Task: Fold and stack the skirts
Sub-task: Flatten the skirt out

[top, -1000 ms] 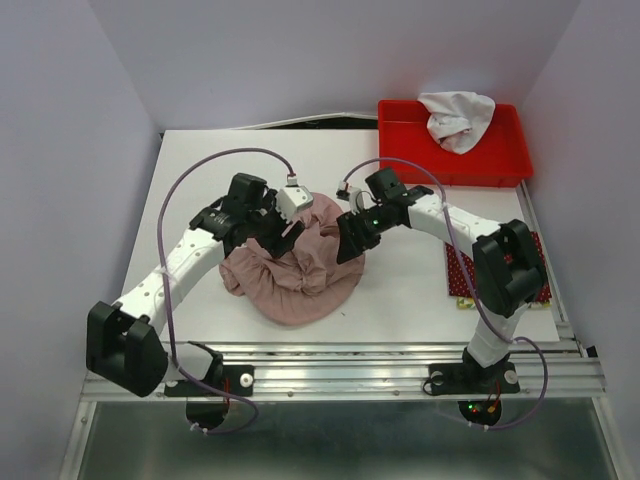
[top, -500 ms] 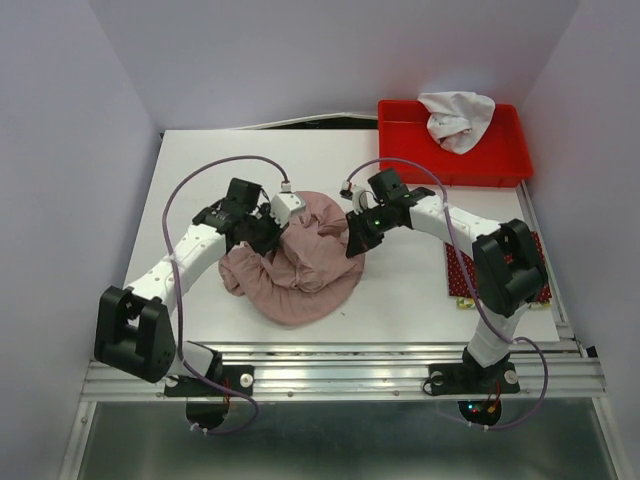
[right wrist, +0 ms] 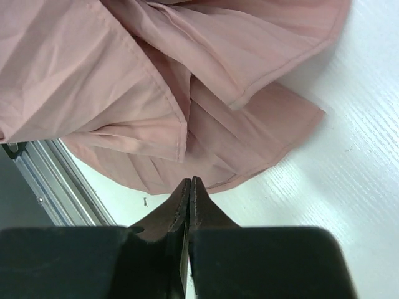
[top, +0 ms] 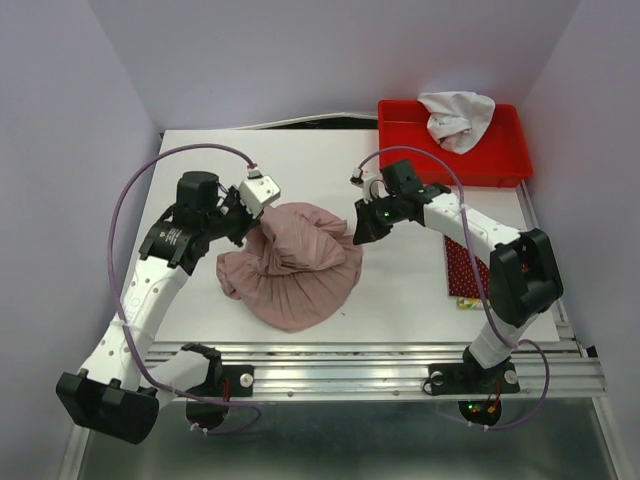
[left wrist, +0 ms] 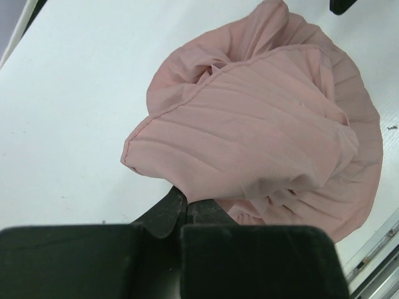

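1. The dusty-pink pleated skirt point(top: 300, 270) lies bunched in a rounded heap at the middle of the white counter point(top: 200, 160). Its fanned hem spreads toward 6 o'clock, and its upper part is gathered into a raised ridge.
2. The left claw point(top: 243, 222) meets the skirt at the heap's 10 o'clock edge. In the left wrist view its fingers point(left wrist: 163, 215) are pressed together at the bottom of the frame, and a fold of the pink skirt point(left wrist: 262, 124) runs down into their tips, so this claw point(left wrist: 184, 202) is clamped on the cloth.
3. The right claw point(top: 360, 235) sits at the heap's 2 o'clock edge. In the right wrist view it point(right wrist: 189, 187) is closed tight, the two fingers flat against each other, with the tips lying over the pleated lower layer of the skirt point(right wrist: 93, 75). No cloth is pinched between them.
4. At the counter's 3 o'clock edge, well apart from the pink heap, a dark red skirt with small white dots point(top: 462, 268) lies flat, partly hidden by the right arm.
5. At the counter's 1 o'clock corner stands a red tray point(top: 400, 150), with a crumpled white cloth point(top: 457, 118) lying in it and over its far rim.
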